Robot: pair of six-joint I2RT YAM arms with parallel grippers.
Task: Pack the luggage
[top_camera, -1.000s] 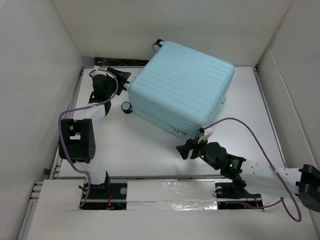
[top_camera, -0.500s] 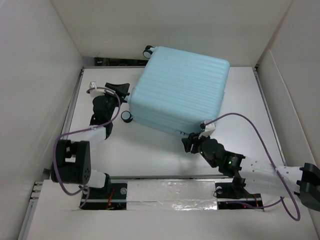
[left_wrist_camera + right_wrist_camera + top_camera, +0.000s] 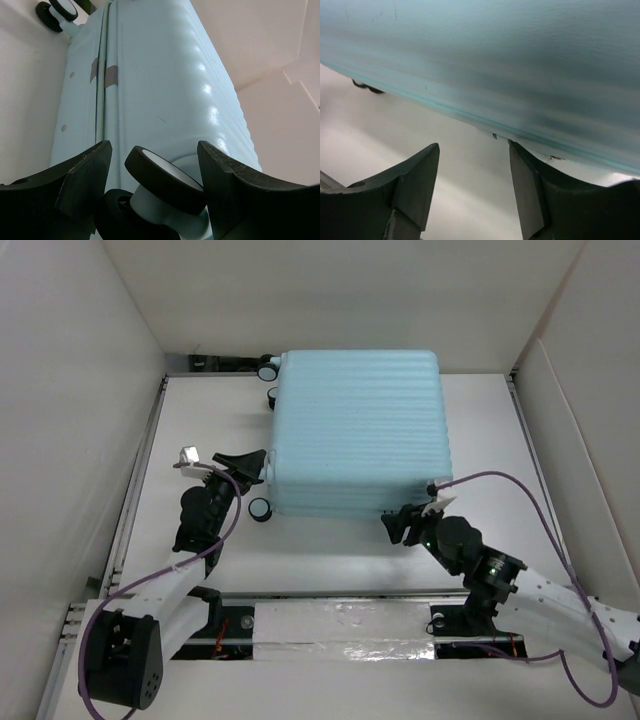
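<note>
White table (image 3: 330,555) with white walls (image 3: 90,390) is framing the scene. The luggage (image 3: 355,430) is lying closed and flat toward the far side, wheels pointing left. You are holding the left gripper (image 3: 256,467) at the luggage's near-left corner, jaws standing spread, a spinner wheel (image 3: 165,180) showing in the gap between them; contact cannot be told. You are holding the right gripper (image 3: 396,526) at the luggage's near-right corner, jaws spread, pinching nothing.
</note>
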